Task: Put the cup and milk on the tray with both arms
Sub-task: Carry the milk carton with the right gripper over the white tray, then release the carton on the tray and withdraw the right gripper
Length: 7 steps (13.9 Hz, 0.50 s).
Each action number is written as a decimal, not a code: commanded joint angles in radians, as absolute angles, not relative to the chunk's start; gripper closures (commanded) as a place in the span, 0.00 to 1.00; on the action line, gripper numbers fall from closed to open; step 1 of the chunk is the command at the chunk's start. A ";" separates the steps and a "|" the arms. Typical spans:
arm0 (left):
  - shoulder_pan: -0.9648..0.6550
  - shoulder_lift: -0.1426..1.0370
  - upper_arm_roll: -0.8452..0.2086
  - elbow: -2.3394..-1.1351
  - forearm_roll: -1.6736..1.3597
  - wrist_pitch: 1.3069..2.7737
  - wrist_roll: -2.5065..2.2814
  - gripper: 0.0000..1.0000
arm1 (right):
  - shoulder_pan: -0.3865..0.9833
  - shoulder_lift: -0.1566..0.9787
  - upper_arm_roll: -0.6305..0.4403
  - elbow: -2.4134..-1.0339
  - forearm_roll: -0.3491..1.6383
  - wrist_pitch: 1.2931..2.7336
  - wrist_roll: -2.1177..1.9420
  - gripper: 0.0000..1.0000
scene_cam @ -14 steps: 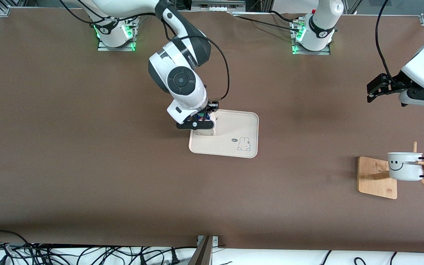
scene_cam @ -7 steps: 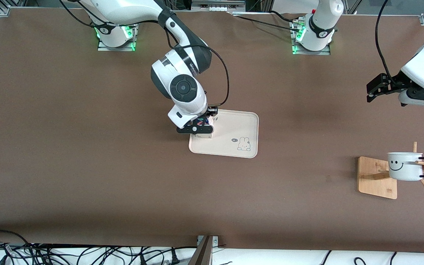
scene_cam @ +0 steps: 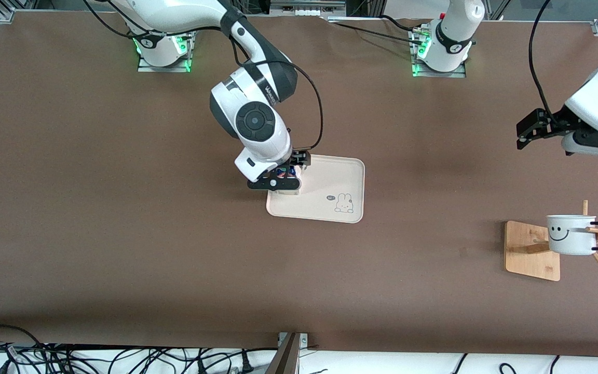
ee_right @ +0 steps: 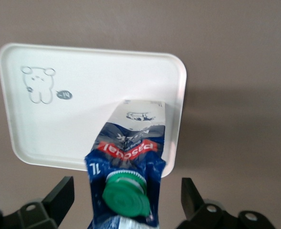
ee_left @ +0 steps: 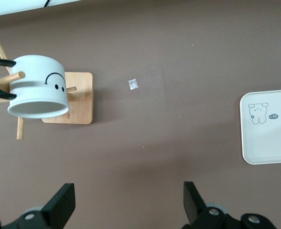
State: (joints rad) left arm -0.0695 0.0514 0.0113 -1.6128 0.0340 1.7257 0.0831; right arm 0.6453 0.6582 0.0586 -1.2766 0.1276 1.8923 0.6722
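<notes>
Since a second ago the right gripper (ee_right: 124,200) has let go: fingers now spread wide either side of the milk (ee_right: 129,164), touching nothing. Milk stands on the tray (scene_cam: 330,179), at its right-arm end. Left gripper (ee_left: 126,205) waits open above the table near the cup (scene_cam: 571,235), which hangs on the wooden stand (scene_cam: 530,252).

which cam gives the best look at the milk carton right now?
Right wrist view: the milk stands in the lower middle of the frame, showing its green cap, blue print and base standing on the tray, between the open right gripper fingers. The front view shows only a sliver of it under that gripper; the left wrist view shows none.
</notes>
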 commanded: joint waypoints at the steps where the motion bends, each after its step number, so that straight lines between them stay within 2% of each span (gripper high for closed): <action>1: -0.066 0.147 0.015 -1.508 0.037 1.692 0.078 0.00 | 0.632 0.585 0.055 -1.273 0.117 1.855 0.696 0.00; 5: -0.026 0.140 0.018 -1.557 0.034 1.677 0.072 0.00 | 0.504 0.451 0.038 -1.272 0.115 1.769 0.565 0.00; 7: -0.008 0.094 0.017 -1.638 0.034 1.747 0.055 0.00 | 0.422 0.384 0.020 -1.279 0.124 1.691 0.475 0.00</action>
